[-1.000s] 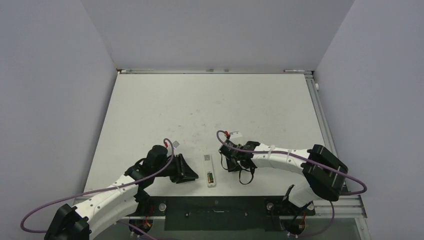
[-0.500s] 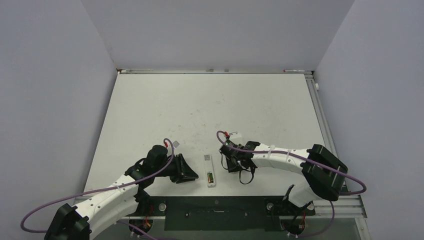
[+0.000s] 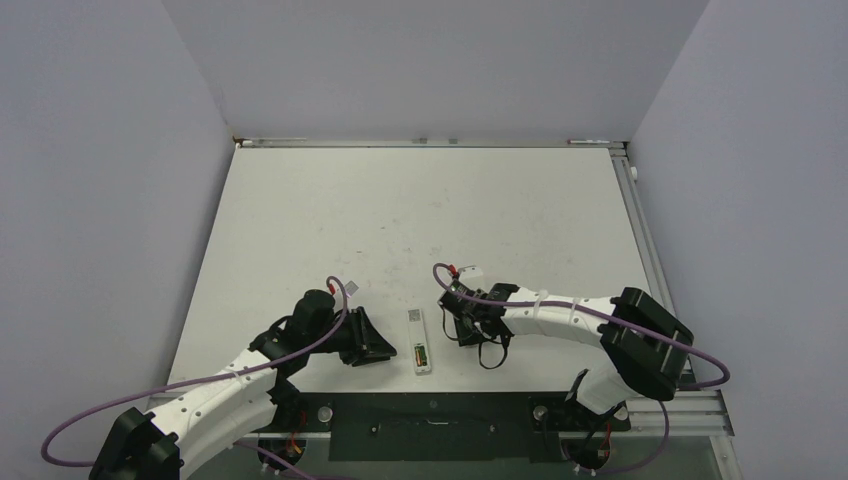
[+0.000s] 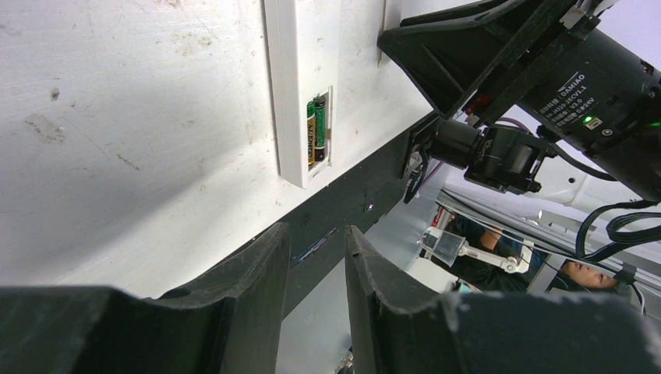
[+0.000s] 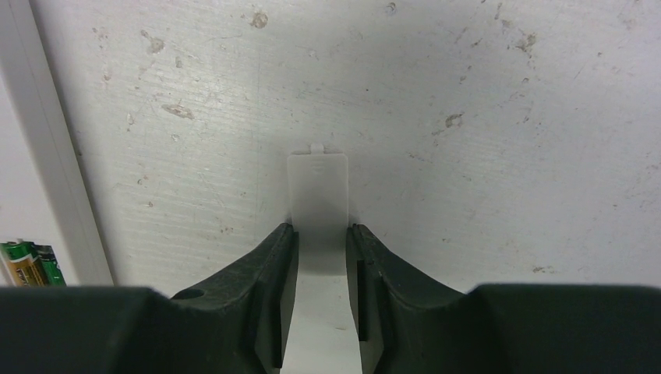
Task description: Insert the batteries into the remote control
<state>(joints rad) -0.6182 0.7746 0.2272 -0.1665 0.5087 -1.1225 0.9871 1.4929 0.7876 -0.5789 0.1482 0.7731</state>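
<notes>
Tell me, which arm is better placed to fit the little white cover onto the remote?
The right: its fingers straddle the cover; the left fingers are empty beside the remote, batteries seated.

The left arm (image 3: 215, 392) and right arm (image 3: 560, 316) had white links, black joints and a purple cable (image 3: 100, 407) apiece; the left gripper (image 4: 316, 228) had black wedge fingers (image 4: 249, 296); a black motor housing (image 4: 604, 82) bore white lettering and a green light (image 4: 586, 119)

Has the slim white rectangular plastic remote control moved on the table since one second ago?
No. The slim white remote control lies at the same spot, just beyond the black base plate.
</notes>
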